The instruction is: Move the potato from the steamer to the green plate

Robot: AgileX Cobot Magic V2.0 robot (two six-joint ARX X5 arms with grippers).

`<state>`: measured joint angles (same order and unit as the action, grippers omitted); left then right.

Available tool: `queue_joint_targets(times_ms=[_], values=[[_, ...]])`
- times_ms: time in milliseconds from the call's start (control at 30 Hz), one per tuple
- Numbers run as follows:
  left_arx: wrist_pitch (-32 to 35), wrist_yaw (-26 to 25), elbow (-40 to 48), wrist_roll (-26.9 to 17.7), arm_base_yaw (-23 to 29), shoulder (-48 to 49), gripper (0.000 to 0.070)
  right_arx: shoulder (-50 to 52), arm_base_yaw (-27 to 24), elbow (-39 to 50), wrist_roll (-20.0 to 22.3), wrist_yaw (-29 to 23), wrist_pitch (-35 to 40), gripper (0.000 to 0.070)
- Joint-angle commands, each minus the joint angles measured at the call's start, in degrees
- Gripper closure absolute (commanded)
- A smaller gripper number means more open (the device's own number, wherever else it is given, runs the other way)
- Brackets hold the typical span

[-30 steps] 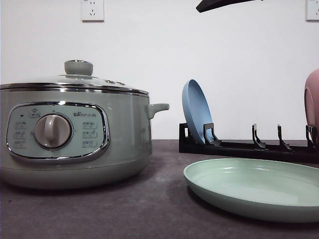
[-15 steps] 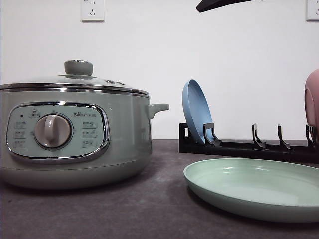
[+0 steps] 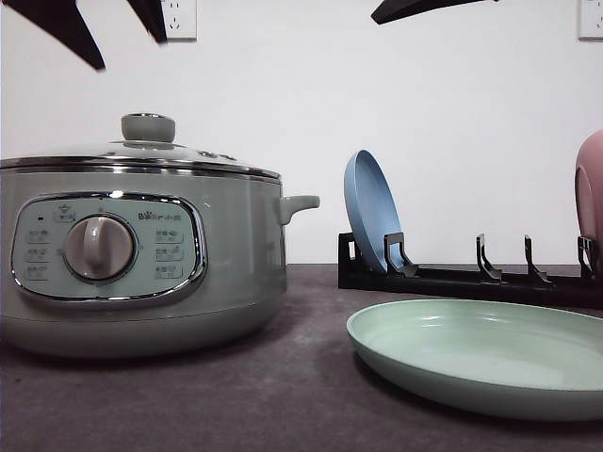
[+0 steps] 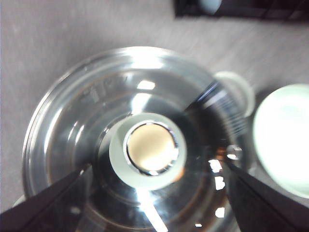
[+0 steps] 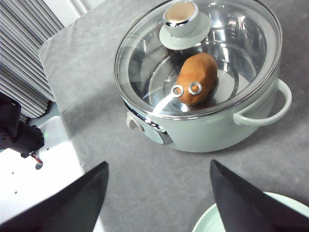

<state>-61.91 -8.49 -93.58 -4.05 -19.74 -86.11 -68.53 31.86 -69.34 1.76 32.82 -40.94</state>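
The steamer (image 3: 141, 254) stands at the table's left with its glass lid (image 5: 203, 53) on. Through the lid, the right wrist view shows the orange-brown potato (image 5: 197, 78) lying inside. My left gripper (image 3: 132, 55) hangs open high above the lid, its fingers spread to either side of the lid's knob (image 4: 149, 150) in the left wrist view. My right gripper (image 5: 158, 164) is open and empty, high over the table in front of the steamer. The green plate (image 3: 480, 353) lies flat and empty at the front right.
A black dish rack (image 3: 471, 278) at the back right holds an upright blue plate (image 3: 372, 212) and a pink plate (image 3: 592, 188). The steamer's side handle (image 3: 300, 204) points toward the rack. A dark part of the right arm (image 3: 424, 8) shows at the top.
The left gripper's two black fingers have come into the top left of the front view, above the steamer lid. Steamer, plates and rack have not moved.
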Motion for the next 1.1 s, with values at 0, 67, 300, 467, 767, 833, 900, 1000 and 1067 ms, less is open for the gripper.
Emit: queue_joint_targets(times_ms=[0,67,300,467,767,833,900,1000,1067], values=[[0.3,0.7,-1.7,-1.3,-0.5,-1.9,0.015,-0.4,0.4,-1.1,0.8,0.2,0.3,0.0284],[0.5,1.1,-1.7,-1.3,-0.8,-3.5,0.015,-0.4,0.4,-1.1,0.8,0.2,0.3,0.0284],[2.3,1.2,-1.7,-1.3,-1.3,-6.9,0.015,-0.4,0.4,-1.1,0.8,0.2,0.2,0.0284],[3.1,1.2,-1.7,-1.3,-1.3,-8.3,0.0151,-0.4,0.4,-1.1,0.8,0.1,0.3,0.0284],[2.8,1.2,-1.7,-1.3,-1.9,-9.5,0.0163,-0.4,0.4,-1.1,1.4,-0.6,0.3,0.0284],[2.6,1.2,-1.7,-1.3,-2.0,-9.5,0.0189,-0.4,0.4,-1.1,1.5,-1.2,0.3,0.0284],[2.4,1.2,-1.7,-1.1,-2.1,-9.6,0.0199,-0.4,0.4,-1.1,1.5,-1.4,0.3,0.0284],[2.2,1.3,-1.7,-1.0,-2.2,-9.6,0.0226,-0.4,0.4,-1.1,1.5,-1.4,0.3,0.0284],[2.1,1.5,-1.7,-1.0,-2.2,-9.6,0.0285,-0.4,0.4,-1.1,1.5,-1.4,0.3,0.0284]])
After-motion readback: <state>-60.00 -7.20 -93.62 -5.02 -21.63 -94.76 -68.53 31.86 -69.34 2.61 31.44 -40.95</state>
